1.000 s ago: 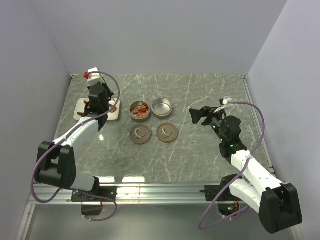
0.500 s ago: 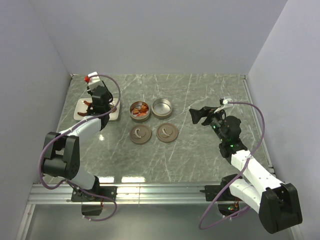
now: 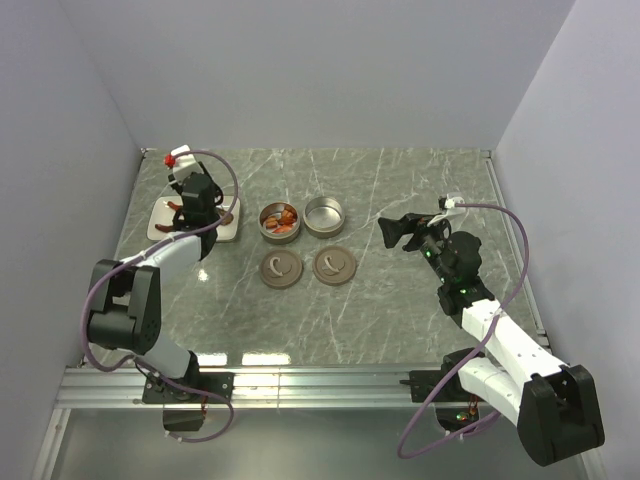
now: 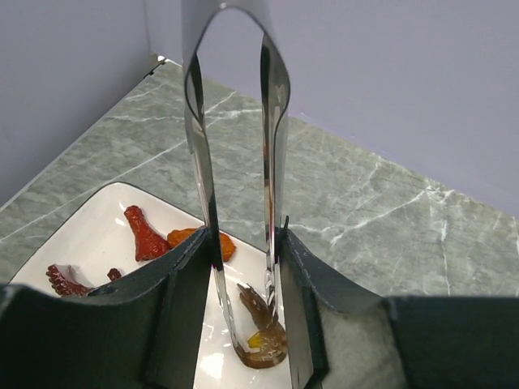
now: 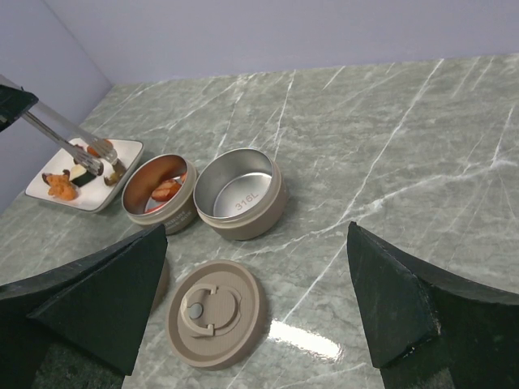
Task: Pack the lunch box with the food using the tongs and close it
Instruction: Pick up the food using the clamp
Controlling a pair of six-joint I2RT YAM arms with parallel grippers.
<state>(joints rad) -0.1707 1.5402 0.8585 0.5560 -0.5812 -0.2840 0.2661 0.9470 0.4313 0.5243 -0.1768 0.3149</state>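
Left wrist: left fingers point(image 4: 182, 300) clamp the tongs point(image 4: 272, 121) low on the shank. The squeeze has just eased and the blades have sprung partly apart, tips straddling a brown glazed piece point(image 4: 261, 340) on the white plate point(image 4: 97, 235). Nothing is pinched yet, by the look of it. The forearm stands steeper than a second ago, so this is likely a line-up for the next pick. Remaining food point(image 4: 144, 233): red drumstick shape, orange nugget, knobbly red bit, all glossy. Right fingers point(image 5: 397, 308) are spread wide and empty. Brushed-steel round tins: one part-filled point(image 5: 162, 217), one bare point(image 5: 243, 219). Tan lids point(image 5: 212, 312) lie flat on the veined tabletop point(image 5: 389, 162).
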